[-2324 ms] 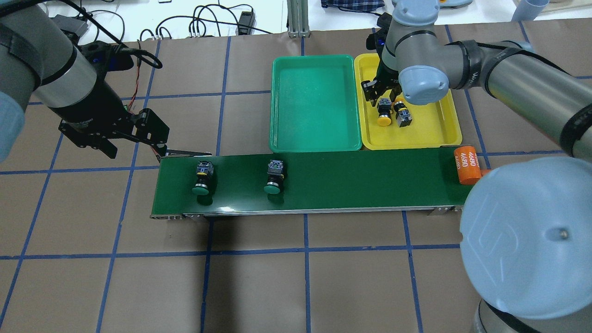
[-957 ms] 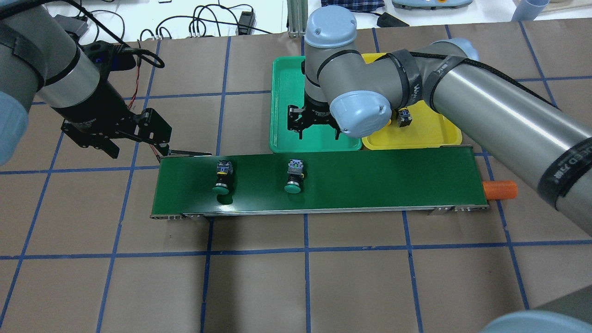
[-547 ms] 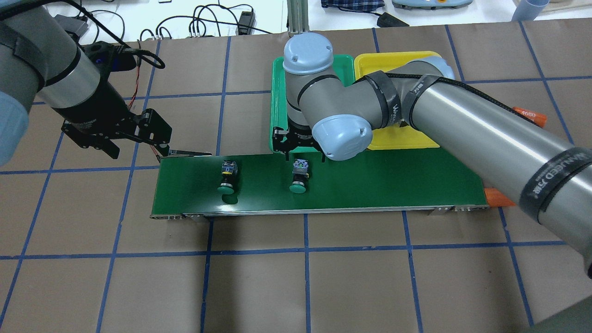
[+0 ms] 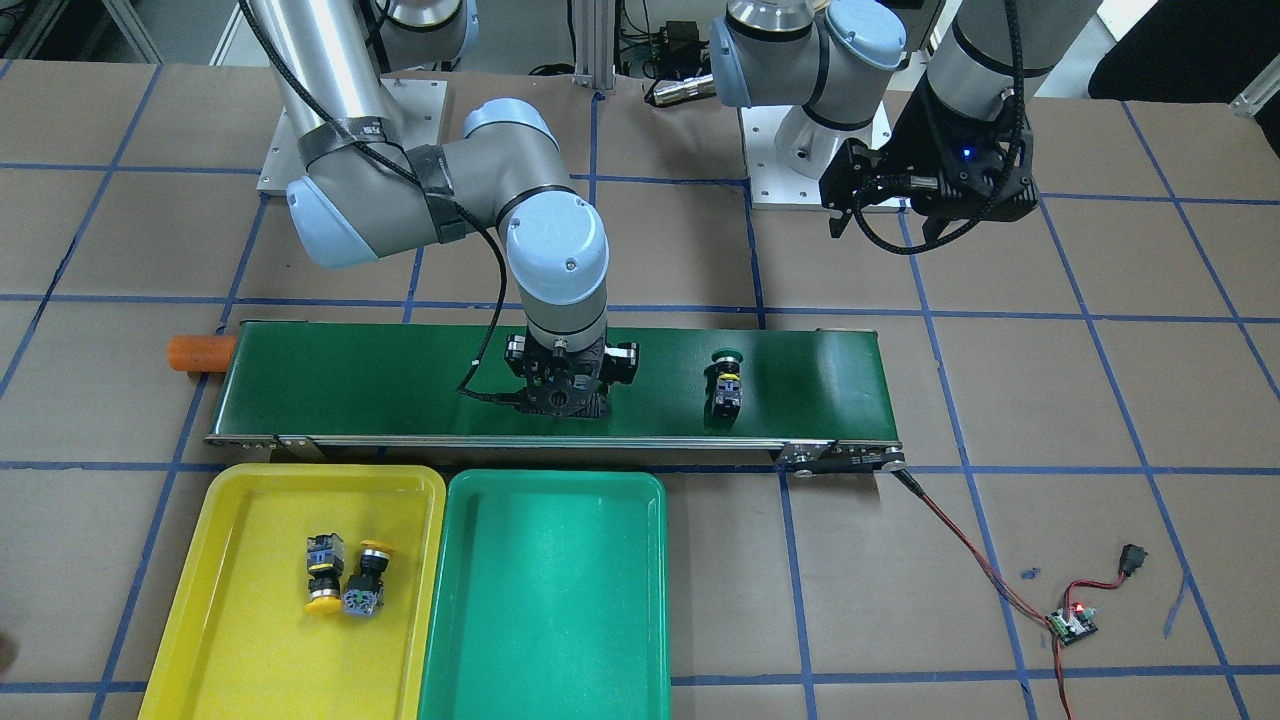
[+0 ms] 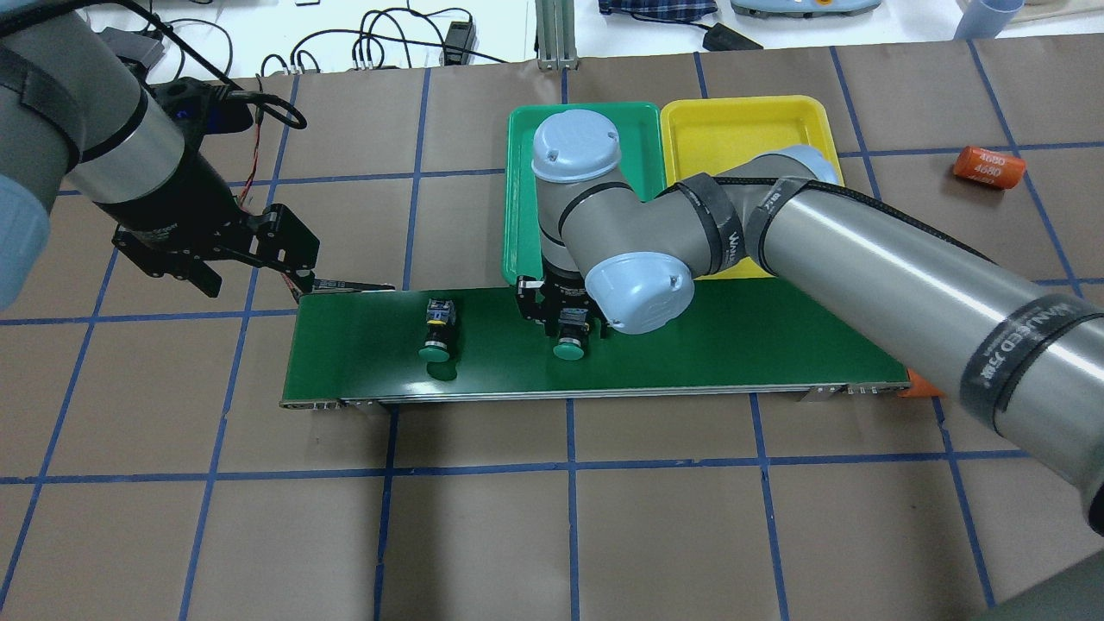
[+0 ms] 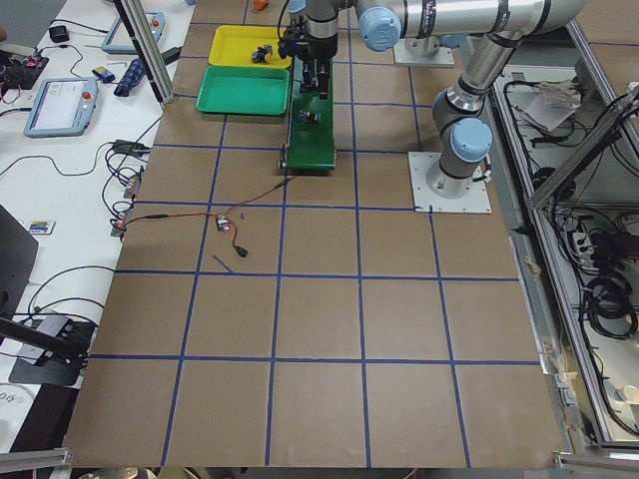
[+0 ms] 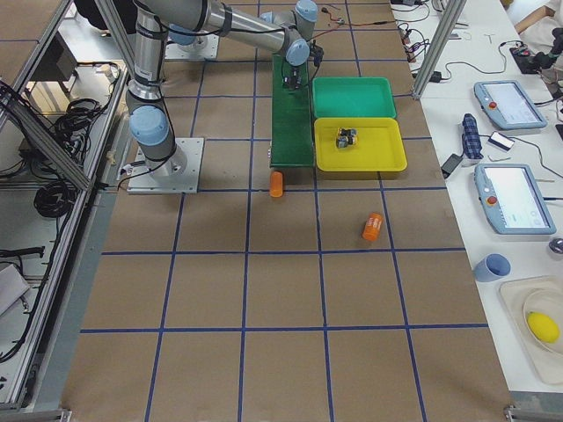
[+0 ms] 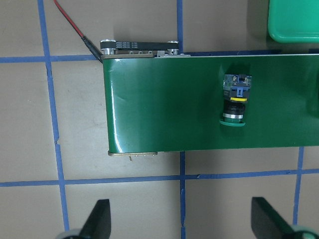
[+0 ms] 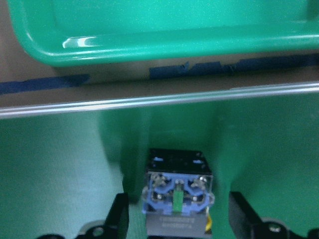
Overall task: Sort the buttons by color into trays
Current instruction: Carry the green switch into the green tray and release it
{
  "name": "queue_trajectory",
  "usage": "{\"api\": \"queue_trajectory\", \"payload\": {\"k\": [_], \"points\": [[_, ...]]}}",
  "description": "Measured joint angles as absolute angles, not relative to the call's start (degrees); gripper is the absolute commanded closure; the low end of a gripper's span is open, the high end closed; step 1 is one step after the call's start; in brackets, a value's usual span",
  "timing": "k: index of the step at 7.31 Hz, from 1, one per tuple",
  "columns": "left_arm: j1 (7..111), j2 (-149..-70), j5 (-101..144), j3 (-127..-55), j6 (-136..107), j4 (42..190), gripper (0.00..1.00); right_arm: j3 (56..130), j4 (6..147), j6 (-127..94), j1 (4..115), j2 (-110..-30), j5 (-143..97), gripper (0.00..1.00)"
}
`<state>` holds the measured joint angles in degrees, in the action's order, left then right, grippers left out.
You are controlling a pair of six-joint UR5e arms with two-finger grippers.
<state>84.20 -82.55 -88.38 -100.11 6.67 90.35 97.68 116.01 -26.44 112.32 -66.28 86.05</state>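
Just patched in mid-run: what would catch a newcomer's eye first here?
The right gripper is down on the dark-green belt, its jaws open astride a green button. Both yellow buttons lie in the yellow tray beside the green tray, while another green button waits nearer the belt's end, where the open left gripper hovers.

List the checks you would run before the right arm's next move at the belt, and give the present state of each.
1. Jaws of the right gripper open: ok.
2. A green button lies between the jaws: ok, the wrist view shows one jaw on either side.
3. Gripper low enough for a firm hold: cannot tell.
4. The green tray has room: ok, nothing lies in it.
5. The other green button is apart from the jaws: ok.
6. The left gripper is out of the way: ok, open and off the end of the belt.
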Motion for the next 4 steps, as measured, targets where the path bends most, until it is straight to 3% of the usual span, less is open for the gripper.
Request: {"api": "queue_trajectory", "payload": {"k": [4], "points": [[84.2,-82.4,-88.4,-100.2,6.8,90.4,0.0,96.3,118.2,-25.8,112.0,-66.6,86.8,1.0]]}}
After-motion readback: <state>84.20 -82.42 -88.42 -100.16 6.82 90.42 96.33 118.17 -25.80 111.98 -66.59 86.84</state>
